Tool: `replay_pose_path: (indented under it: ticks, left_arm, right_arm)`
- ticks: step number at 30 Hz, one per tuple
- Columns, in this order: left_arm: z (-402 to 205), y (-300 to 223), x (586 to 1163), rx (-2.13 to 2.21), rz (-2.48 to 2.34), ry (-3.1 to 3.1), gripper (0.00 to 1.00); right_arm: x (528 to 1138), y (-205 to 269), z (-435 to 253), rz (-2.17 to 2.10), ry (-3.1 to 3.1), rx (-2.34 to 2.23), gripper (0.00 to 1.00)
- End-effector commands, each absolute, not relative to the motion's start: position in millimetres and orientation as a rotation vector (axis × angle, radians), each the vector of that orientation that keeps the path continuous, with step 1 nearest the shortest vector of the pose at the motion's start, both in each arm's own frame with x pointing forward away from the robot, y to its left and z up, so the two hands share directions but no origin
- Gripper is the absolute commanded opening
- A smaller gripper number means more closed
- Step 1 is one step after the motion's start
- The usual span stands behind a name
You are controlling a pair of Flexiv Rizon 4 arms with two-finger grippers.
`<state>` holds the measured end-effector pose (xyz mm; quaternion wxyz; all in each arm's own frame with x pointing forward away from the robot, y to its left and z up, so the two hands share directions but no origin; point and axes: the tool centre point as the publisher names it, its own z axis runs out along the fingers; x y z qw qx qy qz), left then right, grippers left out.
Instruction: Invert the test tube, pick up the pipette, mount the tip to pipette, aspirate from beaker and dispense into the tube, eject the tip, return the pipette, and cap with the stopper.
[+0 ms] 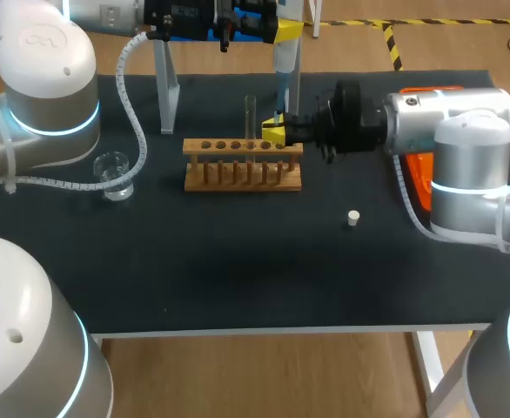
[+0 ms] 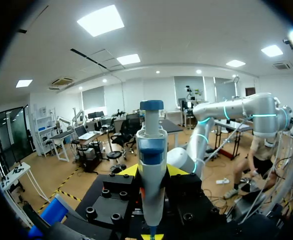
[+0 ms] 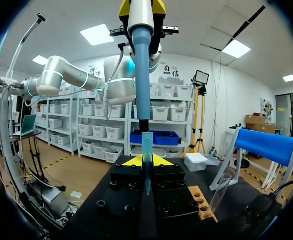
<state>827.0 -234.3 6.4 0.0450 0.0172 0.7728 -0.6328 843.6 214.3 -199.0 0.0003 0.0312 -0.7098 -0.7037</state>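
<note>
One wooden rack [image 1: 242, 165] sits mid-table with one glass test tube [image 1: 251, 122] upright in it; one beaker [image 1: 113, 170] stands at the rack's nine o'clock, well apart; one white stopper [image 1: 352, 218] lies at its four o'clock; at the rack's twelve o'clock the left gripper [image 2: 151, 170] has its fingers clamped on one pipette [image 2: 150, 150], held upright; directly below, the right gripper [image 1: 275, 132] has its fingers closed on one blue tip [image 3: 147, 150], also upright; whether the pipette's nozzle touches the tip's mouth, I cannot tell.
</note>
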Motion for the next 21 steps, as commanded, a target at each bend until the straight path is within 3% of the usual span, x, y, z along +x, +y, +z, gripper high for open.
replay_pose_path:
  ticks: [1,21]
  left_arm:
    - [7.1,-233.4,827.4,0.055,-1.933,2.364,0.0]
    - [7.1,-233.4,827.4,0.055,-1.933,2.364,0.0]
  right_arm:
    - [844.2,212.1,-198.8,-2.212,-2.228,0.1,0.0]
    - [845.2,212.3,-195.2,-2.209,-2.234,0.113,0.0]
